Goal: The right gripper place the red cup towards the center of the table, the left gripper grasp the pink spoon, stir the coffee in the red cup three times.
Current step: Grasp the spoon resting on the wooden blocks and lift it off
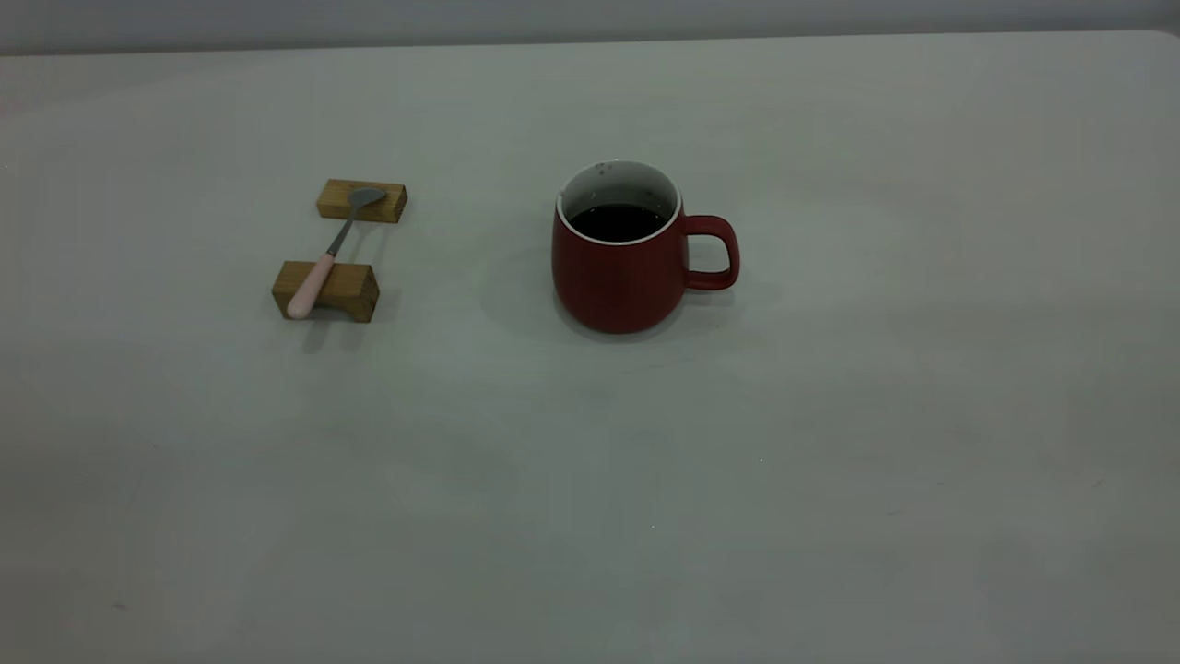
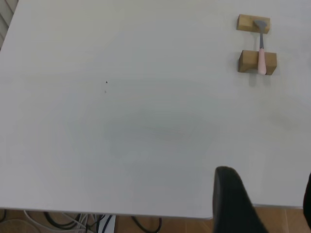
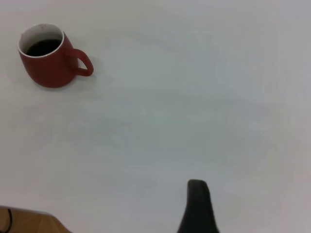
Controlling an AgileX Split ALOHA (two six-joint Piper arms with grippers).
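The red cup (image 1: pixel 622 277) stands upright near the middle of the table (image 1: pixel 590 480), its handle pointing right, with dark coffee (image 1: pixel 618 221) inside. The pink spoon (image 1: pixel 323 263) lies across two wooden blocks at the left, bowl on the far one. No arm shows in the exterior view. My left gripper (image 2: pixel 269 196) hovers open over the table's near edge, far from the pink spoon (image 2: pixel 262 56). My right gripper (image 3: pixel 197 206) shows only as one dark part, well away from the red cup (image 3: pixel 48 60).
The far wooden block (image 1: pixel 362 201) and the near wooden block (image 1: pixel 327 290) carry the spoon. Wide bare tabletop lies between cup and spoon and on all sides. Cables (image 2: pixel 73 221) hang below the table's edge in the left wrist view.
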